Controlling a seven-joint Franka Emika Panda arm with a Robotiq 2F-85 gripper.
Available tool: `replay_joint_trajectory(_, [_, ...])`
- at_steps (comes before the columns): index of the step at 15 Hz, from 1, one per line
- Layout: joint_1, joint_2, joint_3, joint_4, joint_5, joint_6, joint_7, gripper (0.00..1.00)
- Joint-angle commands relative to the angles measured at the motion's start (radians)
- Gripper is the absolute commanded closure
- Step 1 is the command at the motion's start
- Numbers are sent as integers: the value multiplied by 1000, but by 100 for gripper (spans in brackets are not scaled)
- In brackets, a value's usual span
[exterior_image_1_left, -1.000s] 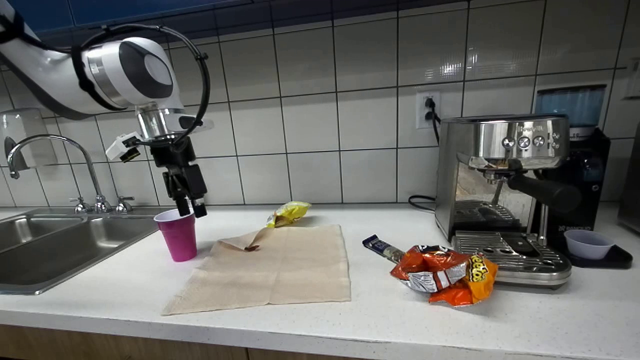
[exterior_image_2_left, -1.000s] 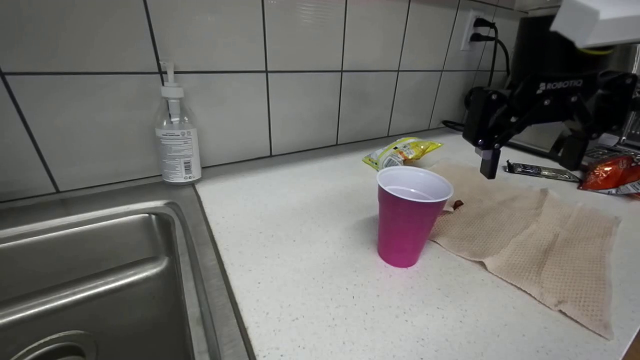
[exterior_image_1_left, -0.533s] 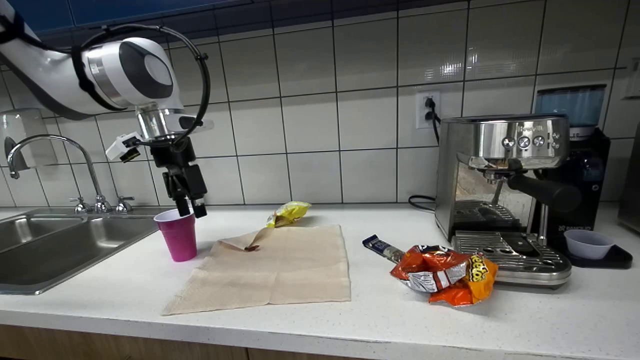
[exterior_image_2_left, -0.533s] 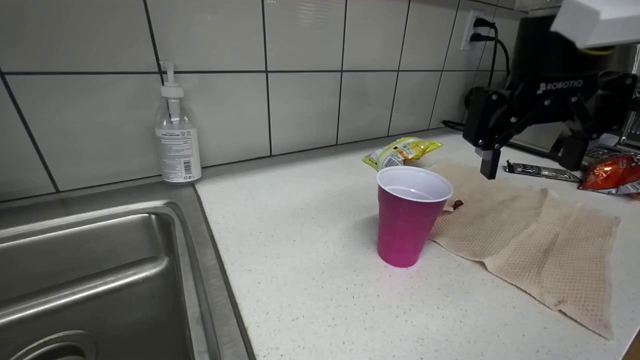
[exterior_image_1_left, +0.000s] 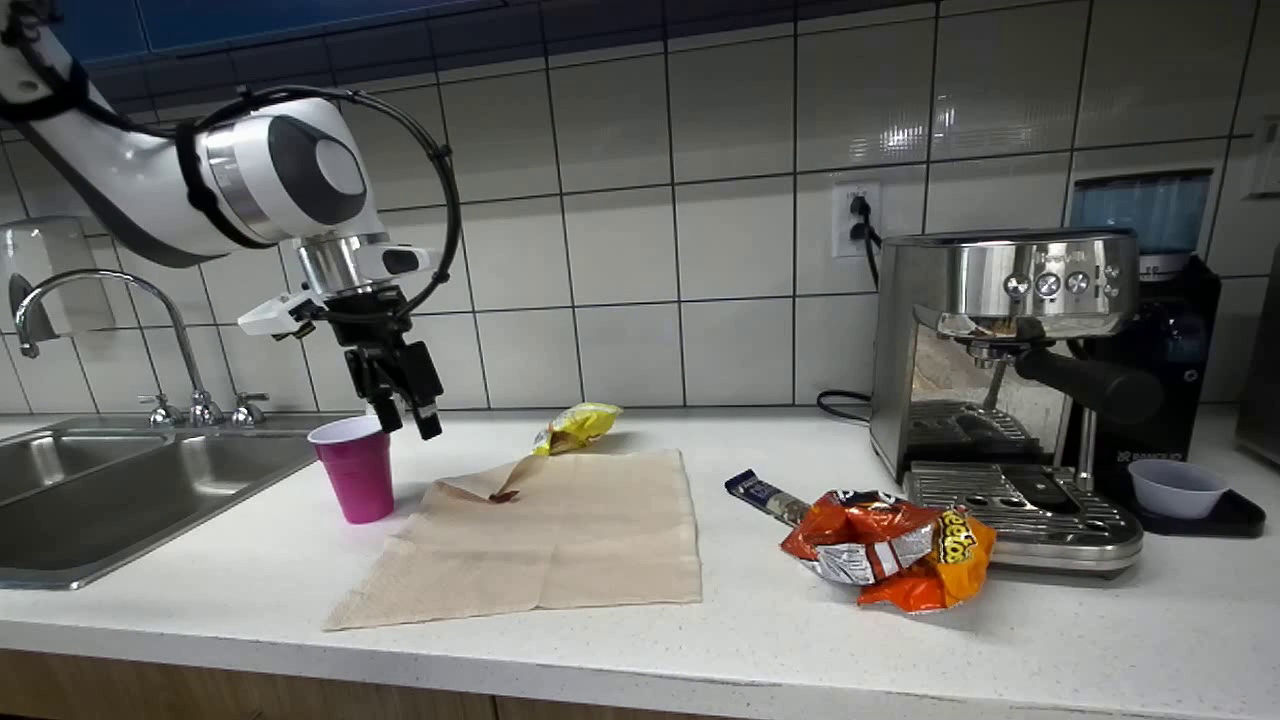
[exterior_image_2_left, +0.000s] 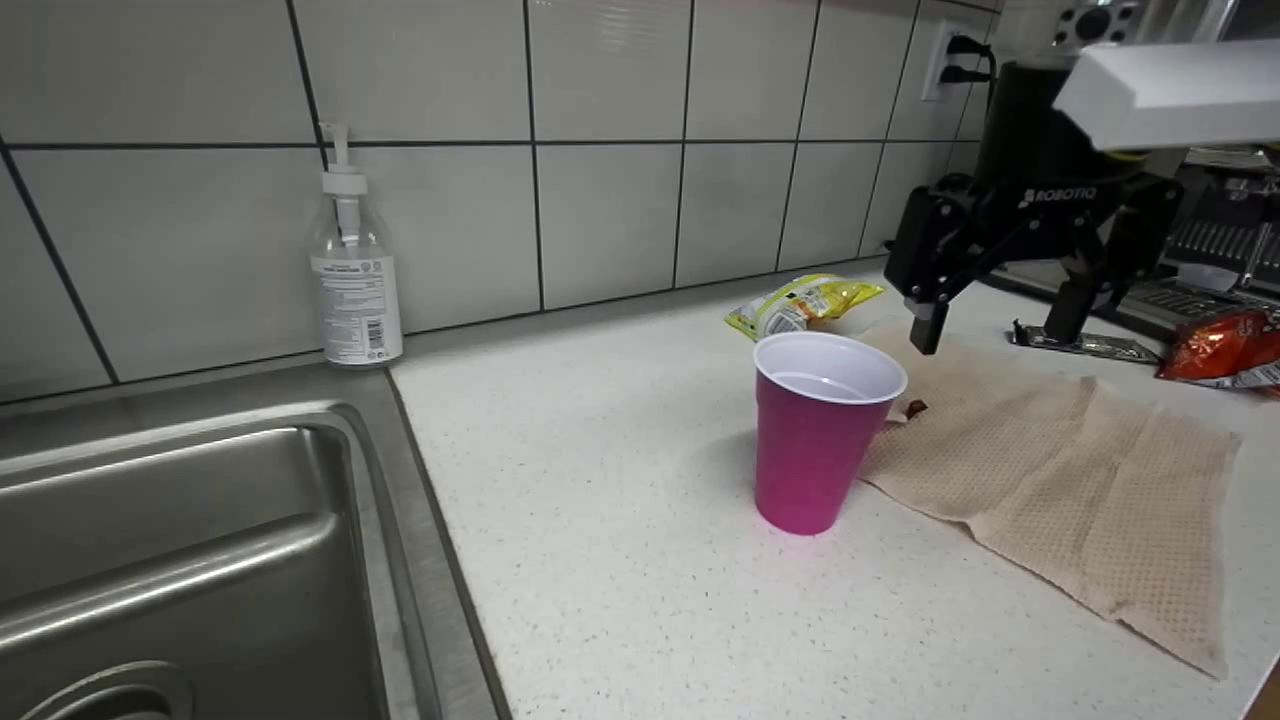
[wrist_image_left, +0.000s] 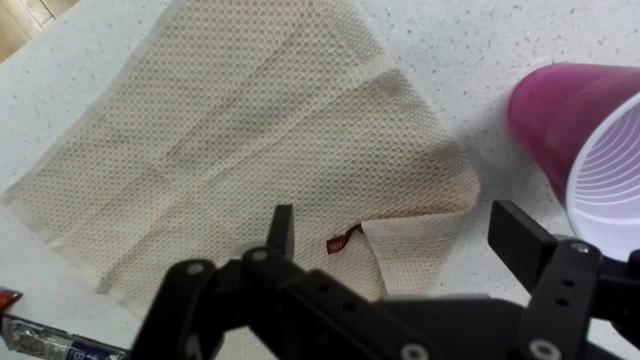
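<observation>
- While the claw (exterior_image_2_left: 1000, 330) hangs with its fingers wide apart and nothing between them, the beige cloth (wrist_image_left: 225, 130) lies spread on the table (exterior_image_2_left: 600, 450) below.
- By my judgement no grasp is under way: neither the cloth nor the magenta cup (exterior_image_2_left: 815, 460) is touched.
- One corner of the cloth is turned back beside a small red tag (wrist_image_left: 337, 244); the rest lies flat, with creases.
- The cup stands upright just beside the cloth, its rim near one finger, so sideways room looks tight there.
- White table runs between the cup and the sink (exterior_image_2_left: 415, 540); the cloth nears the table's front edge.
- Toward the tile wall (exterior_image_2_left: 620, 220), a yellow packet (exterior_image_1_left: 578, 428) lies by the cloth; away from the cup, a bar wrapper (exterior_image_1_left: 765, 497) and an orange bag (exterior_image_1_left: 890, 550) lie near the espresso machine (exterior_image_1_left: 1000, 290).
</observation>
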Motion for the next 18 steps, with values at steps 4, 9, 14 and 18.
replay_joint_trajectory(4, [4, 113, -77, 34, -74, 106, -158, 0])
replay_joint_trajectory(9, [21, 201, -111, 70, -122, 194, -277, 0])
replay_joint_trajectory(14, [44, 206, -134, 52, -96, 203, -277, 0])
replay_joint_trajectory(18, [45, 206, -137, 52, -96, 203, -276, 0])
